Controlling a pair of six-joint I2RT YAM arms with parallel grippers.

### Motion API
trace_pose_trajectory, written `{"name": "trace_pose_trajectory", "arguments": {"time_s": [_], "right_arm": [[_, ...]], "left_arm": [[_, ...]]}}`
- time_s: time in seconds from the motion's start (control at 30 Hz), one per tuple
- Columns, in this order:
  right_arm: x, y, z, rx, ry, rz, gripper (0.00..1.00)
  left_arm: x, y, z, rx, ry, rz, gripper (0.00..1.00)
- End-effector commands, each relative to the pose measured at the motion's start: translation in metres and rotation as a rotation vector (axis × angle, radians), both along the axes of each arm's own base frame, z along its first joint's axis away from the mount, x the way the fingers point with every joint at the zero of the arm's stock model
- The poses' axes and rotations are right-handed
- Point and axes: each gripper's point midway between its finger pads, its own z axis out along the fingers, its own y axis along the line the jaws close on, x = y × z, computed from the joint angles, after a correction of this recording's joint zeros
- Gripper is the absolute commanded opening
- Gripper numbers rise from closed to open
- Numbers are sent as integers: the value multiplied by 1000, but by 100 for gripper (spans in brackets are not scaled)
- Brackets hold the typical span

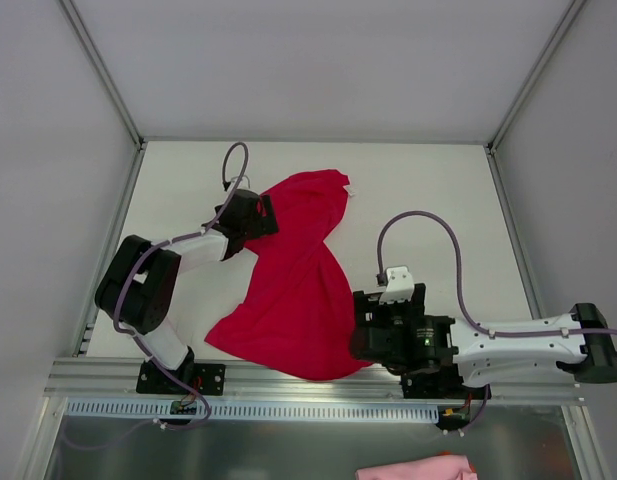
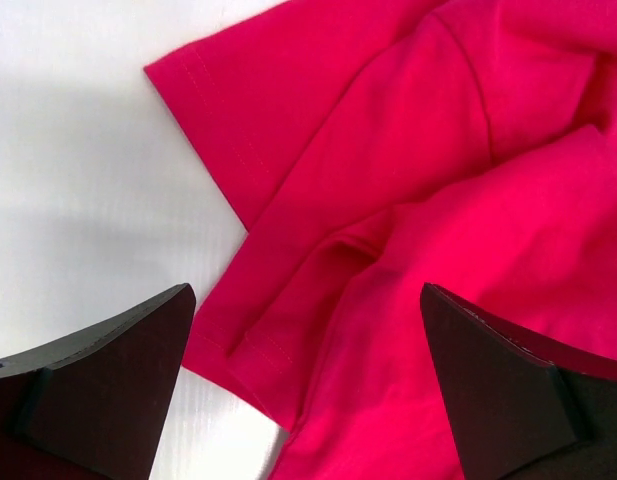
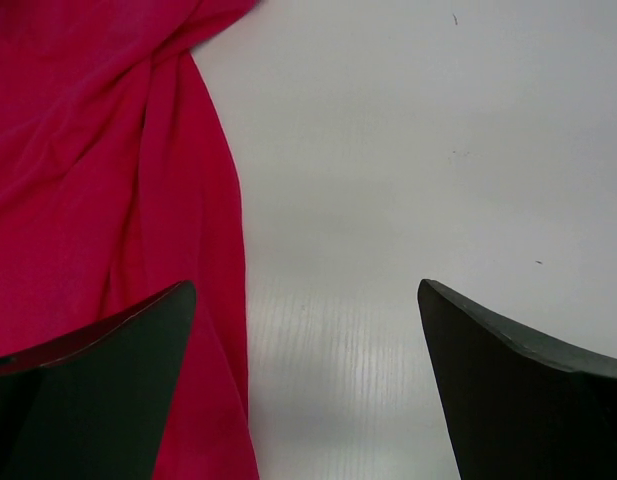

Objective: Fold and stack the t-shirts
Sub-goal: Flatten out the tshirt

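T-shirt point(image 1: 298, 290) likely soft, light, limp; lies crumpled. Left claw point(image 2: 306, 300) wide open, empty; sleeve hem point(image 2: 243, 340) below, between jaws: pinch there. Right claw point(image 3: 306, 295) wide open, empty; shirt edge under one jaw.

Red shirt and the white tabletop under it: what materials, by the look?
Crimson-red short-sleeved t-shirt: soft matte knit, likely cotton jersey; double-stitched sleeve hem, limp folds. White tabletop: smooth, slightly glossy sheet, maybe plastic or laminate; fine parallel ribbing catches light.
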Motion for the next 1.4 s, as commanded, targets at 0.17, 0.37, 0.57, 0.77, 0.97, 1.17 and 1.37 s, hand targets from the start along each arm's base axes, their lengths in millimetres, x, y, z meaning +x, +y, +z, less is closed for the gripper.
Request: {"name": "trace_pose_trajectory", "arguments": {"time_s": [0.17,0.37,0.57,0.77,0.97,1.17,1.37], "right_arm": [[6,-12,8,-3,-66,-55,100],[6,-11,8,-45,-66,-65,100],[6,-14,9,-47,-66,-65,100],[6,-16,5,-63,-65,-74,100],[8,-16,6,-59,-71,-83,100],[10,-13,0,-74,-61,-89,100],[9,-10,-4,-73,-52,-87,100]], "left_arm": [[-12,8,1,-68,-27,61,99],[-14,18,-4,-31,-13,82,99],[-20,15,-26,-79,-5,60,99],[-27,15,-35,-126,1,58,98],[-32,12,-35,-152,-7,40,78],[-35,10,-23,-179,-27,34,32],[-29,7,-4,-197,-53,33,0]]}}
